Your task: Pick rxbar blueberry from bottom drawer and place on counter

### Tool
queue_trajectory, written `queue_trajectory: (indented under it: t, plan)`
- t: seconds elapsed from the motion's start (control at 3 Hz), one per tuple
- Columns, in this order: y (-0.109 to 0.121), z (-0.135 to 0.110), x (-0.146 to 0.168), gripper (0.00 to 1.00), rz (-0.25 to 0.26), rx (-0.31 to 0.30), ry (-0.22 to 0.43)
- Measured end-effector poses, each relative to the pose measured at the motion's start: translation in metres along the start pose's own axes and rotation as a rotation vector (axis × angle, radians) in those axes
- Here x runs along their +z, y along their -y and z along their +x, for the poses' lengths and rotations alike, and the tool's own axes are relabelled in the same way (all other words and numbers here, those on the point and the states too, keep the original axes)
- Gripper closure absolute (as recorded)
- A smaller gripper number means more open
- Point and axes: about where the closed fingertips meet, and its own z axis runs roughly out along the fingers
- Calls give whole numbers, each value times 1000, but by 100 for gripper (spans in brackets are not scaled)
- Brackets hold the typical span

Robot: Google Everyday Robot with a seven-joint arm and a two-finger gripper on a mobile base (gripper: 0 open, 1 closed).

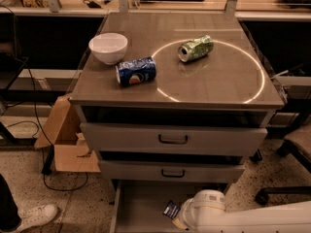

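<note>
The bottom drawer (141, 205) stands pulled open at the foot of the cabinet, its grey floor showing. The rxbar blueberry (171, 209), a small dark blue wrapped bar, is tilted in the drawer's middle. My gripper (180, 217) reaches in from the lower right at the end of the white arm, and its tip meets the bar's right edge. The bulky white wrist (204, 208) hides most of the gripper. The counter (218, 76) with its white circle lies above the three drawers.
On the counter sit a white bowl (108, 47), a blue Pepsi can (136, 72) on its side and a crushed green can (195, 48) inside the circle. The two upper drawers are closed. A cardboard box (68, 140) stands left of the cabinet, and a chair base (272, 193) right.
</note>
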Motion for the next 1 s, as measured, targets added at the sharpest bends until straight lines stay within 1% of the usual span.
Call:
queue_trajectory:
  t: [0.33,0.67,1.0]
  plan:
    - [35,-13,-71,100,93,2,-23]
    - [35,-13,-71,100,93,2,-23]
    - [45,-18,-94,100,108,1,-4]
